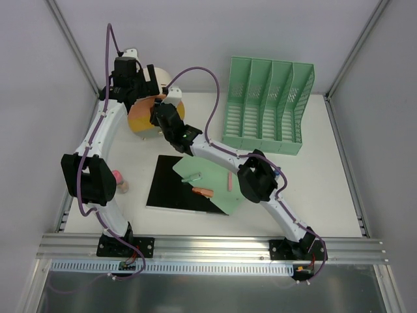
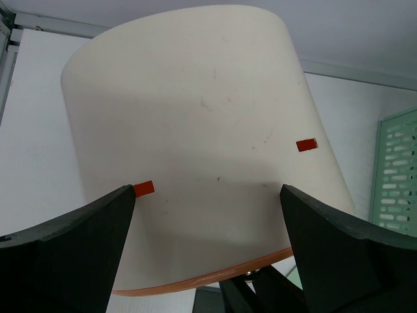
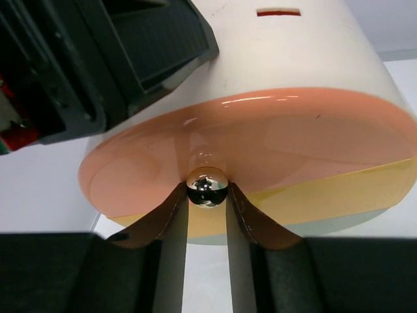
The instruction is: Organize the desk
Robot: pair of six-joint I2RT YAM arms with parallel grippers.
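A cream cylindrical canister [image 2: 195, 111] lies on its side at the back left of the white desk [image 1: 326, 195]. It has small red tabs and a translucent orange lid [image 3: 260, 143] with a chrome knob [image 3: 207, 186]. My left gripper [image 2: 205, 215] is open, with its fingers spread across the canister's side; I cannot tell whether they touch it. My right gripper [image 3: 207, 195] is shut on the chrome knob. In the top view both grippers meet at the canister [image 1: 168, 81] and its lid [image 1: 144, 117]. The left gripper's black body also shows in the right wrist view [image 3: 117, 59].
A mint green file organizer [image 1: 267, 107] stands at the back right. A black sheet [image 1: 171, 189] lies mid-desk under a green sheet [image 1: 212, 179] that holds an orange pen [image 1: 203, 191], a pink stick [image 1: 229, 182] and a small silver piece [image 1: 192, 175]. A pink object [image 1: 118, 179] sits by the left arm.
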